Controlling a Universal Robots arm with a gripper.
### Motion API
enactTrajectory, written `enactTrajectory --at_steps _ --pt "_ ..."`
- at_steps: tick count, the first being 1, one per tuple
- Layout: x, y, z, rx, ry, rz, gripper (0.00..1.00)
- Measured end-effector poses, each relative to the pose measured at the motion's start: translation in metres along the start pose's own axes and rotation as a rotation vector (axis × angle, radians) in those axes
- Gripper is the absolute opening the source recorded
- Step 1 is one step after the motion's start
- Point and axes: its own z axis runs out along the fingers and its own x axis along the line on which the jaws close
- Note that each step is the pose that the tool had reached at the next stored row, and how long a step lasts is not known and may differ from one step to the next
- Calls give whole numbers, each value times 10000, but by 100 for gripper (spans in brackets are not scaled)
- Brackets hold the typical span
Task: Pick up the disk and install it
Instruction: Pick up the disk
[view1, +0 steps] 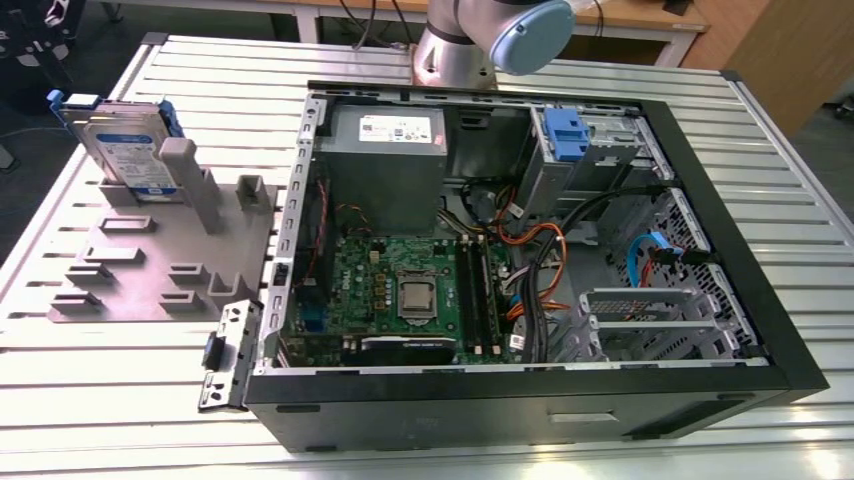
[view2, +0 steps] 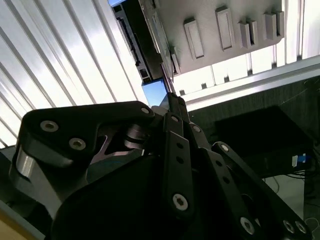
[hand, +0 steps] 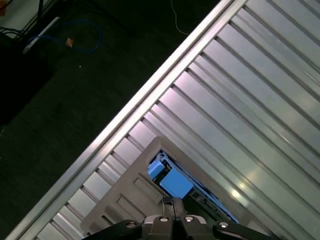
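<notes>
You see the disk (view1: 130, 150), silver with a white-and-blue label and a blue frame, upright in the grey slotted tray (view1: 134, 275) on the surface (view1: 80, 390). Tool (hand: 172, 201) closed, empty, over its blue edge.

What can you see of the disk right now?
The disk is a flat silver metal drive with a white-and-blue label and a blue plastic frame along its edges. It stands on edge in the grey slotted tray at the exterior view's left, against an upright post, outside the open computer case. Nothing grips it.
</notes>
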Motion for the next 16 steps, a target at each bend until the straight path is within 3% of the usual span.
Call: enactTrajectory --at_steps 16 --pt "0 0 0 -4 28 -662 11"
